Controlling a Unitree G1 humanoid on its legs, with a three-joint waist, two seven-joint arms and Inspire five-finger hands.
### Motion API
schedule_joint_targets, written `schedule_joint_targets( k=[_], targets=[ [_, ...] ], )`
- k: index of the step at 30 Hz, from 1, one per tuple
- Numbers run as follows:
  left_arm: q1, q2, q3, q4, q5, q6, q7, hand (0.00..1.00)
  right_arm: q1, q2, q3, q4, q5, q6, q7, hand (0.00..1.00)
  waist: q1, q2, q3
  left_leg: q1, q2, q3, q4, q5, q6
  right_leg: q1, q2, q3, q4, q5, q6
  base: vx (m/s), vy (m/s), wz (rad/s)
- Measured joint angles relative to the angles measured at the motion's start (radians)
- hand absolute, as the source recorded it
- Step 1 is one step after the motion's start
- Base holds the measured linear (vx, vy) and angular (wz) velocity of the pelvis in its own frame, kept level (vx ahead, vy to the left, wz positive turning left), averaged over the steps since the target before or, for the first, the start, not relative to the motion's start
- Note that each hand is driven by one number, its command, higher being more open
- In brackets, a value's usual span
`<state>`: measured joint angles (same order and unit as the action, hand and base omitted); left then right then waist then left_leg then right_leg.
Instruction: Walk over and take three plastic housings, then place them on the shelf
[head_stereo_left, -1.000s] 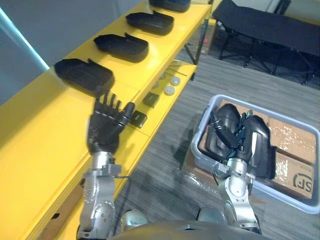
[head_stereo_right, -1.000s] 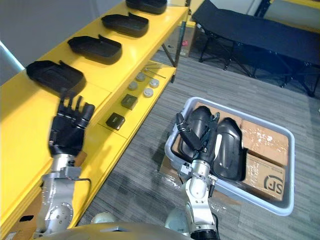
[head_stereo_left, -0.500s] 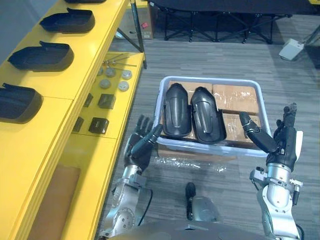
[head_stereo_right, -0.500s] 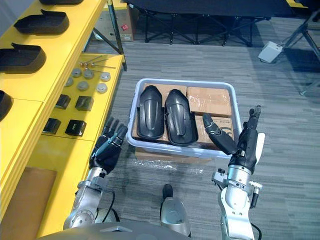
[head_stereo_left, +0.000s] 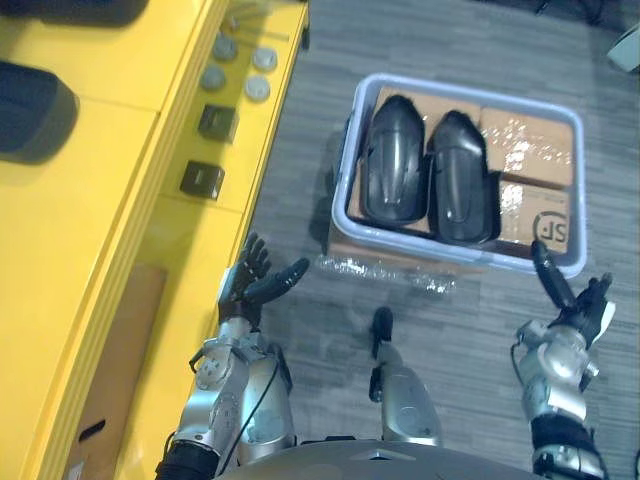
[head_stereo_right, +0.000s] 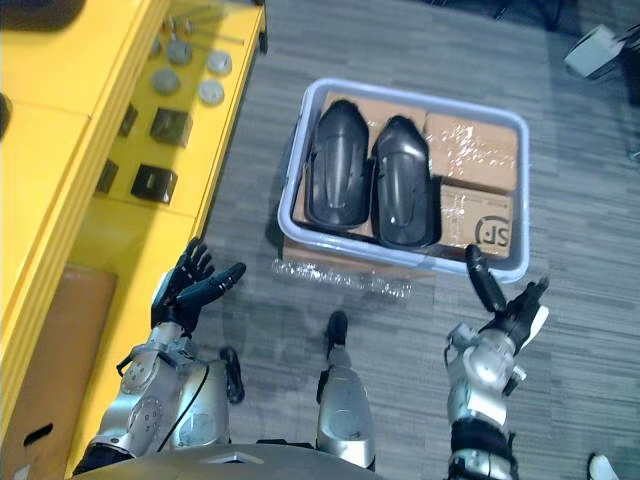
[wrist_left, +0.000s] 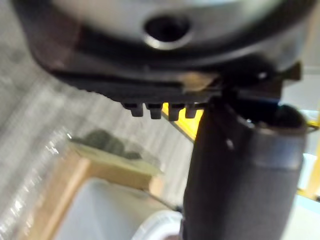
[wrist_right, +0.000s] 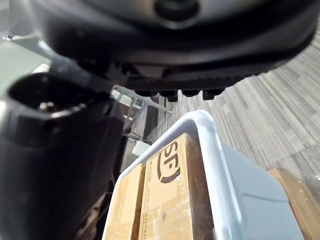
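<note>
Far left: yellow shelf (head_stereo_left: 110, 160), with two dark shelf housings (head_stereo_left: 30, 105) on its top deck, cut off by the frame edge. A lower deck beside it carried round discs (head_stereo_left: 240, 72) and four dark blocks (head_stereo_left: 217, 122), spaced apart. A brown board (head_stereo_left: 110, 340) lay lower down along the shelf. The left hand (head_stereo_left: 243, 290) hung just off the shelf's edge, above the floor (head_stereo_left: 300, 330), fingers spread and straight, thumb pointing toward the bin, holding nothing. A strip of plastic wrap (head_stereo_left: 385, 272) lay on the floor between that hand and the grey bin (head_stereo_left: 352, 150), close against the bin's near side. The bin sat on a cardboard base. In its left half lay the left housing (head_stereo_left: 393, 160) and the right housing (head_stereo_left: 460, 180), both black, side by side, lengthwise, about touching. Cardboard boxes (head_stereo_left: 530, 140) filled the bin's right half. The right hand (head_stereo_left: 578, 308) was at the bin's near right corner, just outside the rim, fingers relaxed and thumb stuck out, empty; its wrist view looked along the bin's rim and one box. Neither hand touched a housing.
</note>
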<state>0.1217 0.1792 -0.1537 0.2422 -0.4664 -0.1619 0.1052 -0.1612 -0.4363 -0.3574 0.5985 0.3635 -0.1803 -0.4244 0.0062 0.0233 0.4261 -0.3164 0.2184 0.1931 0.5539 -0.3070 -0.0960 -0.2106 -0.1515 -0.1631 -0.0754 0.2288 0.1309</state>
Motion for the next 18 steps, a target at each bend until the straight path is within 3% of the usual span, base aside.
schedule_joint_targets(
  k=[7, 14, 18],
  targets=[
    [0.003, -0.003, -0.001, 0.171, 0.009, -0.015, -0.004, 1.0, -0.248, -0.259, 0.049, 0.265, -0.003, -0.01, 0.007, 1.0, 0.042, 0.05, 0.044, -0.093, 0.006, -0.052, 0.115, -0.052, 0.023, -0.056, 0.004, -0.03, 0.065, 0.0, 0.0, -0.1, 0.034, 0.02],
    [0.002, 0.008, 0.041, 0.41, -0.012, -0.032, 0.003, 1.0, -0.308, -0.306, 0.118, 0.332, -0.044, -0.021, 0.004, 1.0, 0.075, 0.058, 0.06, -0.149, -0.001, -0.059, 0.182, -0.074, 0.041, -0.091, -0.014, -0.053, 0.094, 0.001, 0.004, -0.1, 0.067, 0.02],
    [0.001, 0.015, 0.077, 0.48, -0.043, -0.039, -0.02, 1.0, -0.38, -0.437, 0.172, 0.347, -0.089, 0.038, 0.004, 1.0, 0.084, 0.084, 0.079, -0.169, -0.005, -0.064, 0.189, -0.07, 0.047, -0.108, -0.02, -0.057, 0.105, 0.002, 0.005, -0.04, 0.008, 0.02]
  ],
)
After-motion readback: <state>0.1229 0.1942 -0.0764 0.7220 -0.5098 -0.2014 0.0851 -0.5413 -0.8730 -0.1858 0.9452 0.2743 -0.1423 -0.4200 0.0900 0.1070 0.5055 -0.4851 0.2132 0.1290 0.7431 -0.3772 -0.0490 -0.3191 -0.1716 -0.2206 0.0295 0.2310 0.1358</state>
